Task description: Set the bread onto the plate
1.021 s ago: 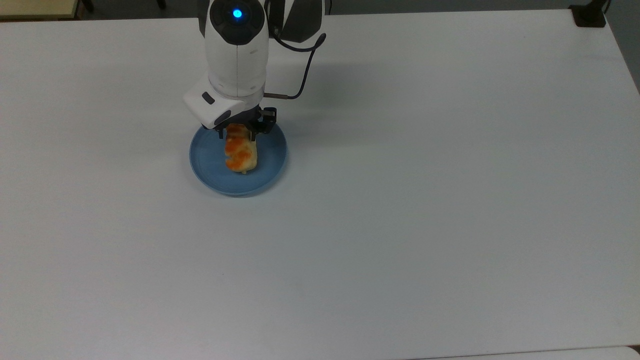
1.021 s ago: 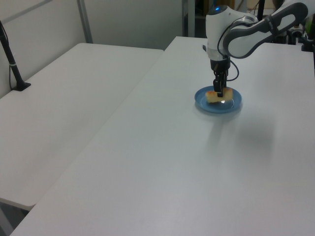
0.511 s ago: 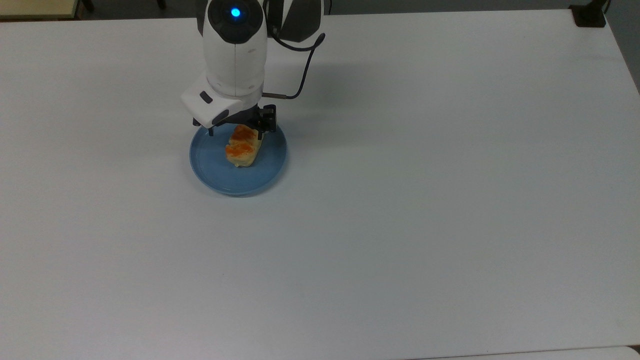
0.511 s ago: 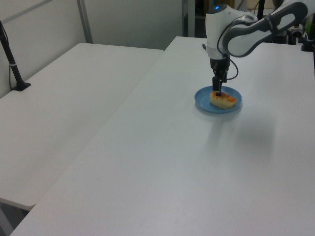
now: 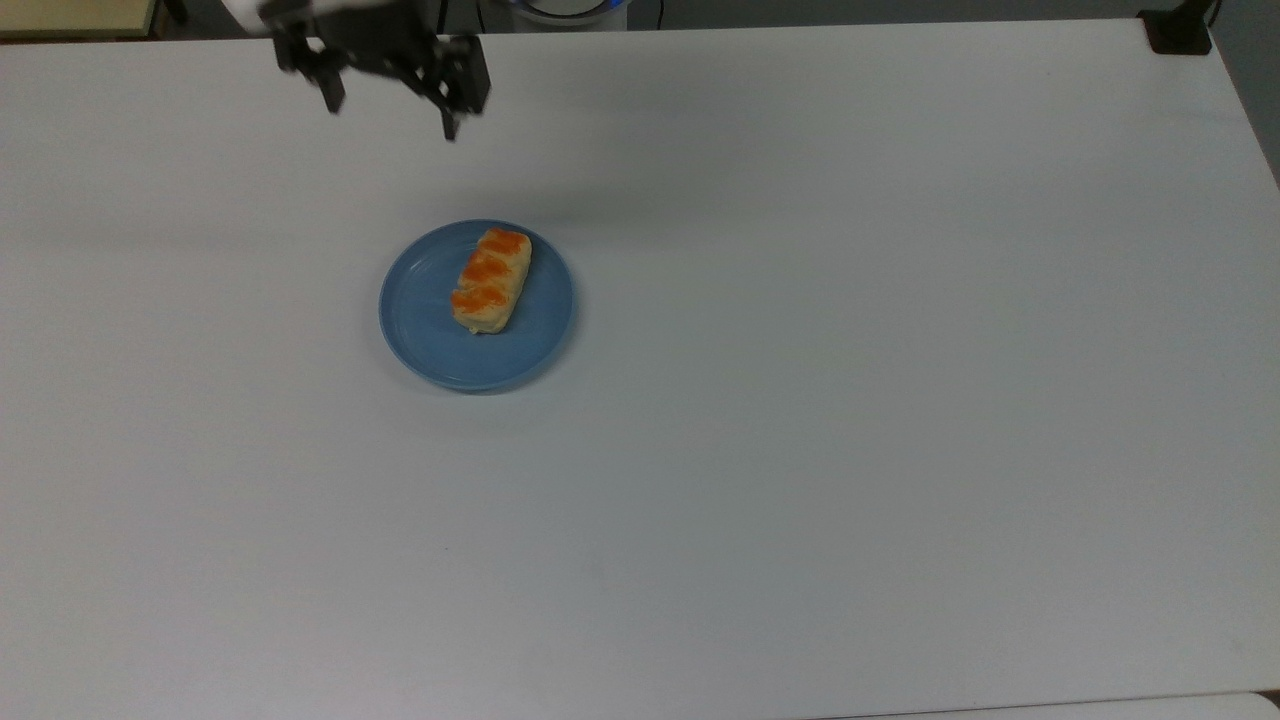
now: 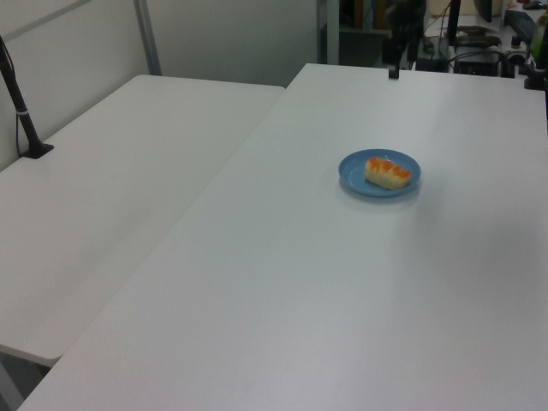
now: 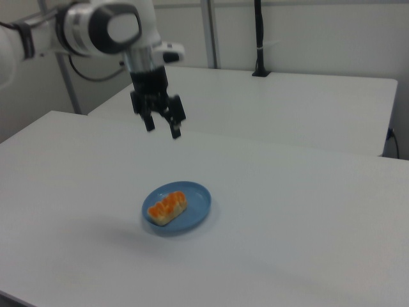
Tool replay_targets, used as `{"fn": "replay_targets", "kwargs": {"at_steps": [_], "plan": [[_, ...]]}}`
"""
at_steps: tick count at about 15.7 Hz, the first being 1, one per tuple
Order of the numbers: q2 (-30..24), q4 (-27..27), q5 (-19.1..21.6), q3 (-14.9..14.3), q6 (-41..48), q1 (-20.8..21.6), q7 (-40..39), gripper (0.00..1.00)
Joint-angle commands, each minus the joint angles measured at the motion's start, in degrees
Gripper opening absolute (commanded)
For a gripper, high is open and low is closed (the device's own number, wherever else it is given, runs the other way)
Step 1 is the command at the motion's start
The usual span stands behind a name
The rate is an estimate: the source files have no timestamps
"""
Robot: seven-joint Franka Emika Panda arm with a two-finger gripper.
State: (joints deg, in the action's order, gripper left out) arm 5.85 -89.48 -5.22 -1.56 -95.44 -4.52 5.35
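— Where is your gripper?

— My gripper (image 5: 390, 103) hangs over the far part of the white counter (image 5: 850, 400), toward the top view's left, well apart from the plate. In the right view my gripper (image 7: 162, 128) is raised above the counter (image 7: 307, 192), up and to the right view's left of the plate. Its two black fingers (image 7: 174, 131) stand spread apart with nothing between them.

— And the bread?

— The bread (image 5: 490, 280) lies flat on the plate (image 5: 430, 340), a bit toward the far side and the top view's right of its middle, orange patches up, its long side running slightly aslant. In the left view the bread (image 6: 388, 172) sits toward the left view's right of the blue plate (image 6: 351, 175). In the right view the bread (image 7: 166, 208) lies in the plate (image 7: 195, 204) toward the right view's left.
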Motion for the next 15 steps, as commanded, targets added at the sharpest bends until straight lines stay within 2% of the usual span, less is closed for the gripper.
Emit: {"fn": "replay_targets", "kwargs": {"at_steps": [1, 5, 9, 15], "plan": [[-5.83, -0.70, 1.35, -0.55, 1.22, -0.13, 0.89, 1.00], [-11.20, -2.37, 3.72, -3.53, 1.31, 1.00, -0.50, 1.00], [-11.12, -2.19, 3.72, -3.71, 1.92, 1.10, -10.59, 1.00], [-10.68, -1.93, 3.81, -3.63, 3.50, 1.45, -11.06, 1.00]]}}
